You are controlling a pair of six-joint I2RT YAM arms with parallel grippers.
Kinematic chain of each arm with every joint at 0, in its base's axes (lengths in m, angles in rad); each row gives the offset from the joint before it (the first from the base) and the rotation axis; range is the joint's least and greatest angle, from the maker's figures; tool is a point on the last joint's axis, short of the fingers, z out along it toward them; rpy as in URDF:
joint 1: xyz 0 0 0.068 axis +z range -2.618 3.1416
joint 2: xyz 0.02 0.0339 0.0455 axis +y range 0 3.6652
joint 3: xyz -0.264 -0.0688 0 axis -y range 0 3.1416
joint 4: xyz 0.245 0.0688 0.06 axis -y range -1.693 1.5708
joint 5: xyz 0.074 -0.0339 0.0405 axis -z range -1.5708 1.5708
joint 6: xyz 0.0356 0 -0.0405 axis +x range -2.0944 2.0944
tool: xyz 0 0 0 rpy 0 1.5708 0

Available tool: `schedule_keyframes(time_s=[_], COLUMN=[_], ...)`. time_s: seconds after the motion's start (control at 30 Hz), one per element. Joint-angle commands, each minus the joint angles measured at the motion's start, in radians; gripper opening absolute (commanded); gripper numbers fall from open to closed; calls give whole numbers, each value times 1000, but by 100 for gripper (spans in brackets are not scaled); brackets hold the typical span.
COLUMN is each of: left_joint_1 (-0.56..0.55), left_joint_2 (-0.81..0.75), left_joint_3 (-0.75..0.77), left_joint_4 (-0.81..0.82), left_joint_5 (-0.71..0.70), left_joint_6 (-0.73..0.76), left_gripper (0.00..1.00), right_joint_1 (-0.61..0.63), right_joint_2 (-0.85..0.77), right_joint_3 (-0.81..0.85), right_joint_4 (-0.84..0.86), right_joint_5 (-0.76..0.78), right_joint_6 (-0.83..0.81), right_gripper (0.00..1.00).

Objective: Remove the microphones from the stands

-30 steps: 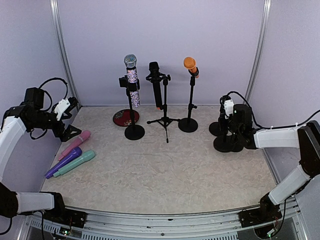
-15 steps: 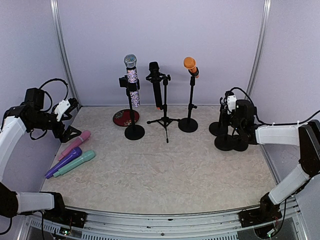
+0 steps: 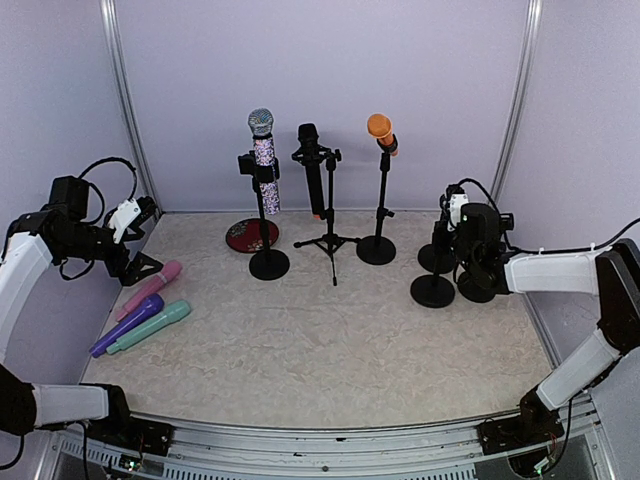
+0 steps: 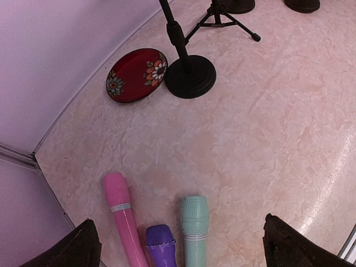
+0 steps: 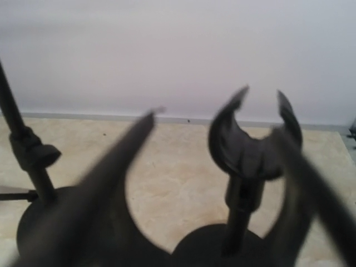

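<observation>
Three microphones sit in tall stands [image 3: 268, 264] at the back of the counter [image 3: 330, 360]: a sparkly microphone [image 3: 265, 170] on the left, a black microphone [image 3: 311, 170] in the middle and an orange microphone [image 3: 379, 129] on the right. A red plate [image 3: 250, 236] lies by the foot of the sparkly one's stand. The left tool [image 3: 140, 262] is wide open and holds nothing. It hangs above a pink microphone [image 4: 121, 214], a purple microphone [image 4: 161, 242] and a green microphone [image 4: 194, 228] that lie side by side on the counter. The right tool [image 3: 443, 243] is far to the right among short empty stands [image 3: 432, 290], well apart from the orange microphone. Its fingers [image 5: 111, 172] are fairly close together, and one stand's clip [image 5: 253, 147] shows between them. That view is blurry, so one cannot tell if they pinch the stand.
</observation>
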Motion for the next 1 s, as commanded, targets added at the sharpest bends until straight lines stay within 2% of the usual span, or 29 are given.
schedule_keyframes(time_s=[0.0, 0.3, 0.43, 0.5, 0.57, 0.6, 0.8, 0.97], left_joint_1=[-4, -3, -4, -3, -3, -5, -6, -8], left_joint_2=[-6, -5, -10, -18, -22, -21, 1, -4], left_joint_3=[17, 13, 16, 14, 9, 9, 27, 19], left_joint_4=[-9, -7, 7, 13, 21, 25, 23, 28], left_joint_5=[23, 29, 27, 29, 36, 41, 69, 81], left_joint_6=[13, 5, -17, -21, -28, -33, -59, -53], left_gripper=[99, 99, 99, 99, 99, 99, 99, 99], right_joint_1=[-31, -86, -82, -76, -65, -60, -21, 68], right_joint_2=[10, -26, -77, -123, -181, -208, -304, -228], right_joint_3=[-39, -104, -104, -103, -95, -88, 19, 179], right_joint_4=[34, 123, 114, 101, 77, 63, -47, -42], right_joint_5=[52, 89, -7, -14, -6, 4, 17, -13], right_joint_6=[37, -1, 6, 14, 16, 15, -29, -185], right_gripper=[0, 0, 43, 72, 93, 99, 100, 100])
